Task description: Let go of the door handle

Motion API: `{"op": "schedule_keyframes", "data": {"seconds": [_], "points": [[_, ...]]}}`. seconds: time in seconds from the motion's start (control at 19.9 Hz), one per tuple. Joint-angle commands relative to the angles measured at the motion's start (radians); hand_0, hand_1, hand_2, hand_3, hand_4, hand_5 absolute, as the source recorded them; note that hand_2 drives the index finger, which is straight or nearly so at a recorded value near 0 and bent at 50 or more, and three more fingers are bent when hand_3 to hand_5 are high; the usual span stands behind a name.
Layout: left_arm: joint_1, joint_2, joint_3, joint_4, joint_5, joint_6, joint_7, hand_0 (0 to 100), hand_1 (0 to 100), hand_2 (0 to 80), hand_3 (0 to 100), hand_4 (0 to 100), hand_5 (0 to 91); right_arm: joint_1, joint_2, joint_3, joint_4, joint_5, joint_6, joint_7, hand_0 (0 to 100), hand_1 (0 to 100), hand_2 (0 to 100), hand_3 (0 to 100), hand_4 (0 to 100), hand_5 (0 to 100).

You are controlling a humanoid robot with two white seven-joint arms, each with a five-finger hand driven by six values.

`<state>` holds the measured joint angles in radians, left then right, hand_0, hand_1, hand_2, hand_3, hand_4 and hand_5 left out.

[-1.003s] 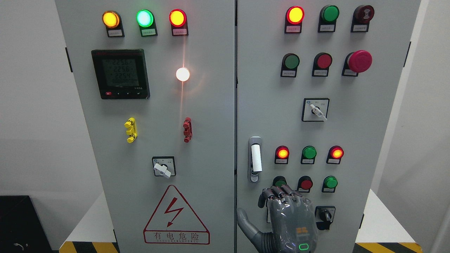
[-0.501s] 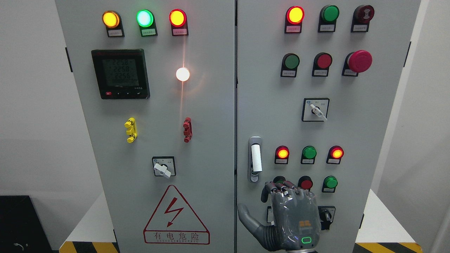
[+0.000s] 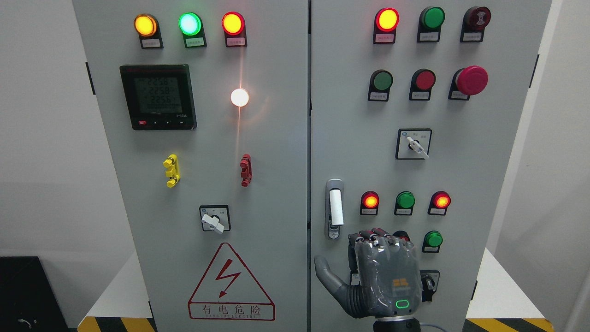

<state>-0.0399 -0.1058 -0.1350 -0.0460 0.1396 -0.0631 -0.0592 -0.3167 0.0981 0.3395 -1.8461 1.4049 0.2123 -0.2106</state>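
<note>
Head view is showing the right grey robotic hand (image 3: 385, 276) rising over the last second, fingers curled and holding nothing, clear below the white lever door handle (image 3: 336, 207) on the grey cabinet door (image 3: 461, 175); release is still to come.

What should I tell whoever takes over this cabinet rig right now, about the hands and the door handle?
Right hand: in front of the right door, below and to the right of the door handle, not touching it; fingers curled, thumb out, holding nothing.
Left hand: not in view.
Door handle: white lever upright in its housing. Both doors look shut.
Done: hand is raised towards the handle, not yet at it.
Left: raising the hand further to the door handle and releasing it.
</note>
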Motion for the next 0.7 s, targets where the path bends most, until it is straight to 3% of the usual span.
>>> {"op": "schedule_keyframes", "data": {"seconds": [0.0, 0.65], "points": [[0.0, 0.0, 0.0, 0.0, 0.0, 0.0, -0.001, 12, 56, 0.0, 0, 0, 0.0, -0.022, 0.011, -0.014, 0.033, 0.009, 0.004, 0.002, 20, 39, 100, 100, 93, 100], [0.0, 0.0, 0.0, 0.0, 0.0, 0.0, -0.001, 12, 56, 0.0, 0, 0, 0.0, -0.102, 0.037, -0.034, 0.08, 0.009, 0.005, 0.025, 21, 39, 100, 100, 93, 100]]}}
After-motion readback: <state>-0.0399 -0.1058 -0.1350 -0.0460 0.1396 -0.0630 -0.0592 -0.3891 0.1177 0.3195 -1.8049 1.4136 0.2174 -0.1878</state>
